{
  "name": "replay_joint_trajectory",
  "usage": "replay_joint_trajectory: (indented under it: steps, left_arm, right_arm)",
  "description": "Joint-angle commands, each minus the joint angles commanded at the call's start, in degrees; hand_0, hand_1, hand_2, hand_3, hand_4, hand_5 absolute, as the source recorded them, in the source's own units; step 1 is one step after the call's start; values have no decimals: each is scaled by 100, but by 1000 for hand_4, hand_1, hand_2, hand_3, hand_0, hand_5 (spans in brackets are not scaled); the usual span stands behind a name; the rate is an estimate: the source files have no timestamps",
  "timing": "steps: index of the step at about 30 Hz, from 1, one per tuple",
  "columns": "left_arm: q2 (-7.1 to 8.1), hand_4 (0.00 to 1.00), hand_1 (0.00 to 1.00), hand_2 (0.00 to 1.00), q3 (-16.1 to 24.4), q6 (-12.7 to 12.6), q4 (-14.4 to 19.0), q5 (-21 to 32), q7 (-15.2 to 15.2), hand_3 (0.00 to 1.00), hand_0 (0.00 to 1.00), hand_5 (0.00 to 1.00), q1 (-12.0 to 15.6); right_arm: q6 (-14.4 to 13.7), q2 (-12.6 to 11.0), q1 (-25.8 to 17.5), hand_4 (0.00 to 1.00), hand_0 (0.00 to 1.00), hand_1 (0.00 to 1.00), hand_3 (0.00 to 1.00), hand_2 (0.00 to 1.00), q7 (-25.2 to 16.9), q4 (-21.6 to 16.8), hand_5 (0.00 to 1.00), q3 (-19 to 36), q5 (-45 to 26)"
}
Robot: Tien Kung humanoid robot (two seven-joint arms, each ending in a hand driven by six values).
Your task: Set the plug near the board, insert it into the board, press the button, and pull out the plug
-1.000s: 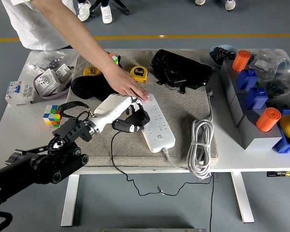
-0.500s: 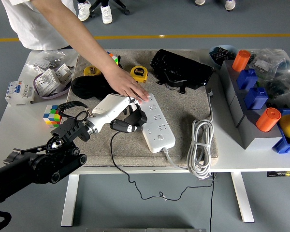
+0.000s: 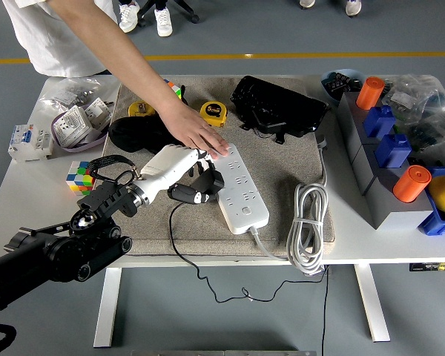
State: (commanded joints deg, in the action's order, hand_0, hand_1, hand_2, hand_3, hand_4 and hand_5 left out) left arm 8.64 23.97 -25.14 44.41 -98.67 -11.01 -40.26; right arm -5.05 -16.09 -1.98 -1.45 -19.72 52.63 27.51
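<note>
Head view, left hand: our white-shelled left hand (image 3: 184, 172) comes in from the near left, fingers clenched around the black plug (image 3: 208, 185).
Head view, plug: held at the left edge of the white multi-socket power strip (image 3: 239, 185), touching or just beside it; its thin black cable (image 3: 196, 276) trails off the table's near edge.
Head view, person: a person's bare hand (image 3: 199, 132) presses the strip's far end, steadying it on the beige mat (image 3: 282, 159).
Head view, change: over the last second we drew the plug slightly left, away from the sockets.
Head view, meaning: we judge this to be the pull-out step, nearly done.
Head view, right hand: not visible.
</note>
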Motion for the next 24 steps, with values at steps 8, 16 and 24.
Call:
replay_joint_trajectory:
  steps: [8,16,24]
  left_arm:
    - [6,988,476,554,39,-26,30,29,-3,565,282,77,0]
    - [16,998,504,561,65,29,52,69,-4,582,314,199,11]
    - [55,998,548,578,201,84,136,78,-29,621,331,273,52]
  right_arm:
    - [0,4,-1,998,653,674,566,647,1,-5,554,19,16]
    - [0,2,1,997,651,674,565,645,-1,-6,553,23,22]
    - [0,-1,-2,997,652,673,565,645,-2,-10,553,30,35]
